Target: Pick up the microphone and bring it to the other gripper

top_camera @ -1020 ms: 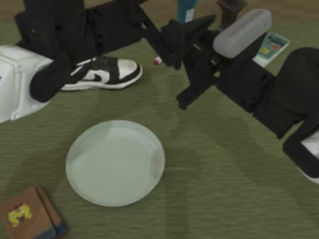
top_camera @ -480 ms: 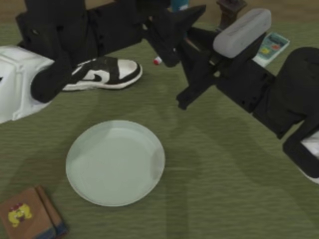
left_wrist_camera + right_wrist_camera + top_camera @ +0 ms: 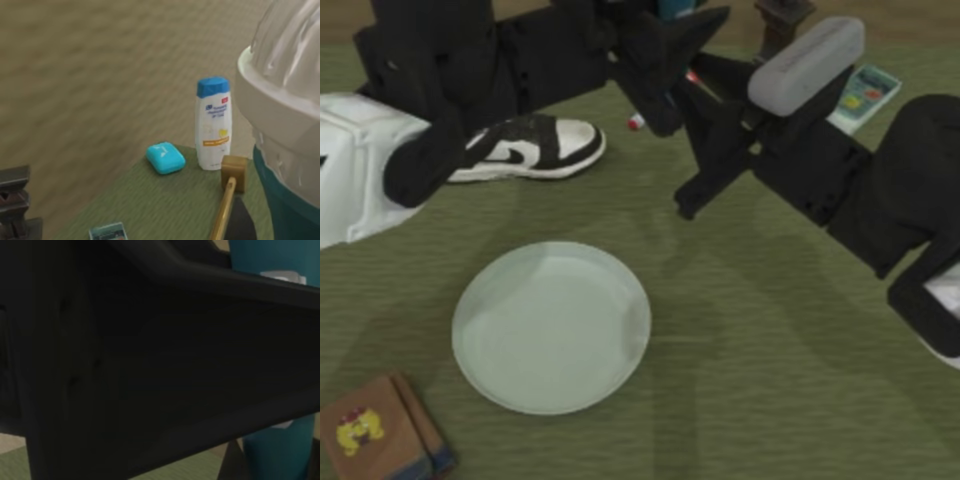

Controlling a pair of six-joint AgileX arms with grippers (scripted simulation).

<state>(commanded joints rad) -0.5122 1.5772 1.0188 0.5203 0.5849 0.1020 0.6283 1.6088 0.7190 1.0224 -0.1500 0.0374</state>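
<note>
**A:** What's on the table, by count?

**B:** In the top view: one pale round plate [image 3: 551,327], one black-and-white sneaker [image 3: 530,147], one brown book [image 3: 382,432] at the near left corner, one small card [image 3: 861,95] at the far right, and a red-capped marker [image 3: 636,121] tip just beside the sneaker's toe. The left wrist view adds one white bottle with a blue cap [image 3: 212,123], one teal soap bar [image 3: 165,157] and one wooden mallet [image 3: 228,197]. Two arms, one microphone.

**B:** Where is the microphone?

**A:** The microphone [image 3: 287,115] is up at the far edge of the top view, in the left gripper [image 3: 665,60]. Its ball head fills the side of the left wrist view, with the teal handle under it.

**A:** And the claws?

**B:** The left one is clamped on the microphone's handle. The right gripper [image 3: 705,135] sits just beside it, its fingers spread wide; whether they touch the microphone I cannot tell. The right wrist view is mostly blocked by a dark body, with the teal handle showing behind it.

**A:** Changed from half a second ago?

**B:** The left gripper has crept slightly farther along; a second ago the teal handle showed plainly above it, now only a sliver. The right arm has not moved.
</note>
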